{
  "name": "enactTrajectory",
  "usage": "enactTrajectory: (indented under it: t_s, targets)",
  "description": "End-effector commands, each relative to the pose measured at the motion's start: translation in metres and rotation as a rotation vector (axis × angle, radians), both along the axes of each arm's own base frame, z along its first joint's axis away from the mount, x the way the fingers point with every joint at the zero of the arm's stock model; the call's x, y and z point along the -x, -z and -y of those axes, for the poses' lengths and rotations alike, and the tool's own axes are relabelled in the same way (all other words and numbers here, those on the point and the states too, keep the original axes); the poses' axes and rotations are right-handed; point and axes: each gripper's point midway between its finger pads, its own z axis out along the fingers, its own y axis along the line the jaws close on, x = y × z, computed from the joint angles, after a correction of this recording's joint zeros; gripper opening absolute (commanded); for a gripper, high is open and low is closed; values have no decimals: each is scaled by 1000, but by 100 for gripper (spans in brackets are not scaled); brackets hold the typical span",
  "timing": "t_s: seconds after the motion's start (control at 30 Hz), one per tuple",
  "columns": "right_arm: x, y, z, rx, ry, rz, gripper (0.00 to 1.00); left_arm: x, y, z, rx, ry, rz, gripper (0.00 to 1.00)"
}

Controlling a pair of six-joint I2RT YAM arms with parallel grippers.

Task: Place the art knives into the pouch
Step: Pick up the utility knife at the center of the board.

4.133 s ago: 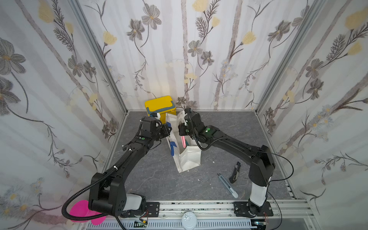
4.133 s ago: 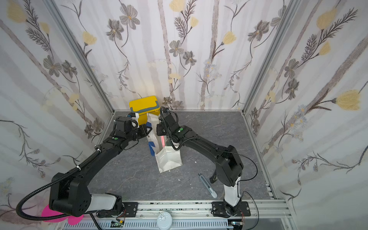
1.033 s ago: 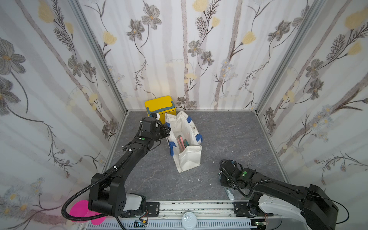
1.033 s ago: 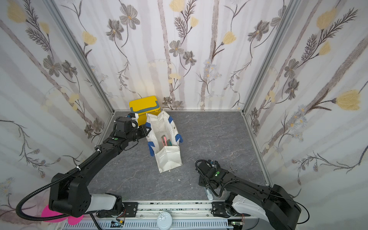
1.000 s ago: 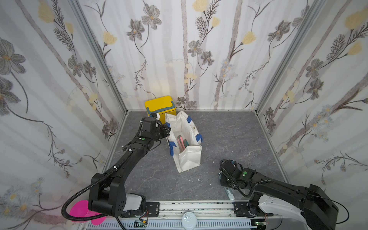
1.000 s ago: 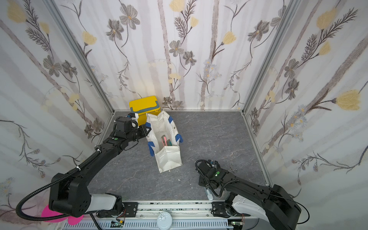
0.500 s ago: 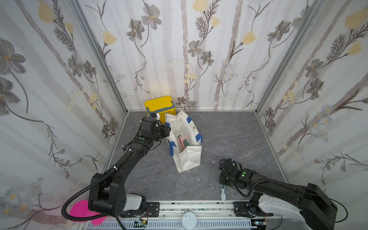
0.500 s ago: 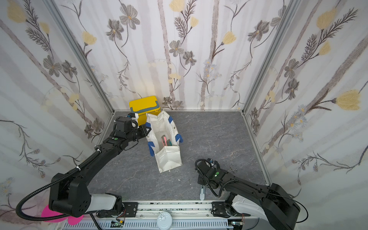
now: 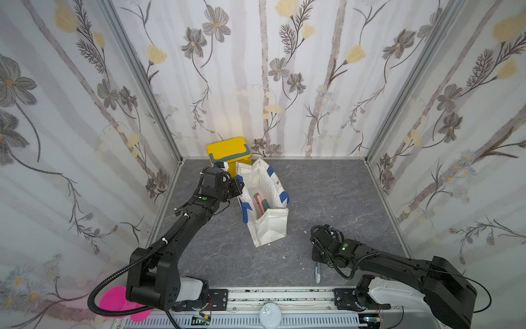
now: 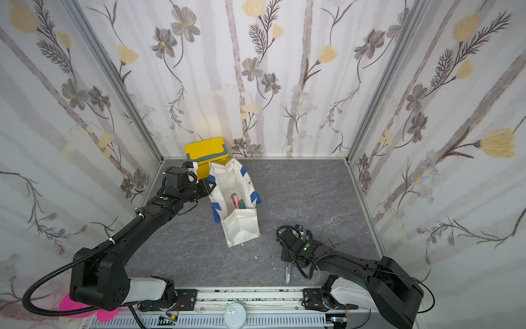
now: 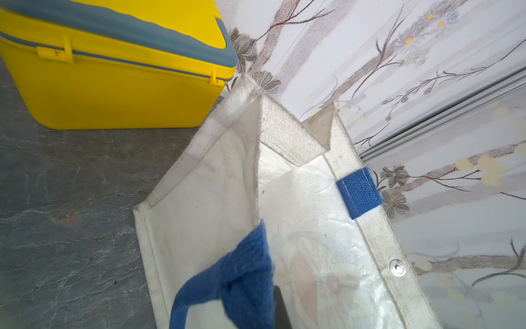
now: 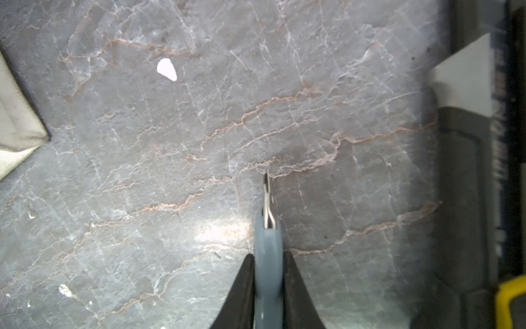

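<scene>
Right claw (image 12: 267, 260) grips the grey-blue art knife (image 12: 267, 239) at the near right of the surface (image 9: 216, 250); left claw (image 9: 238, 186) is clamped on the open pouch (image 9: 270, 228) at its left edge.

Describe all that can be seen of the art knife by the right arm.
The art knife is slim, with a grey-blue, plastic-looking body and a thin metal tip sticking out. Black fingers of the right gripper press both its sides. It points away from the front rail, low at the grey table, apart from the pouch; whether it is lifted cannot be told.
</scene>
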Motion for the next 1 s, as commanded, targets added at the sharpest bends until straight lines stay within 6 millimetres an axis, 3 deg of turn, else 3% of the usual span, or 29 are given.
enactTrajectory:
  t_s: [0.0, 0.3, 0.5, 0.73, 0.97]
  targets:
    - [8, 4, 7, 28, 17, -42, 13, -5, -11, 1, 10, 1, 37, 0]
    - [-19, -6, -4, 42, 36, 19, 8, -4, -10, 2, 16, 6, 37, 0]
    - [-54, -13, -6, 24, 89, 89, 6, -3, -13, 0, 13, 3, 46, 0]
    - [-117, -54, -14, -15, 115, 247, 1, -3, -11, 1, 15, 4, 42, 0]
    - [-161, -107, -13, -44, 129, 388, 0, -1, -14, 0, 16, 4, 48, 0]
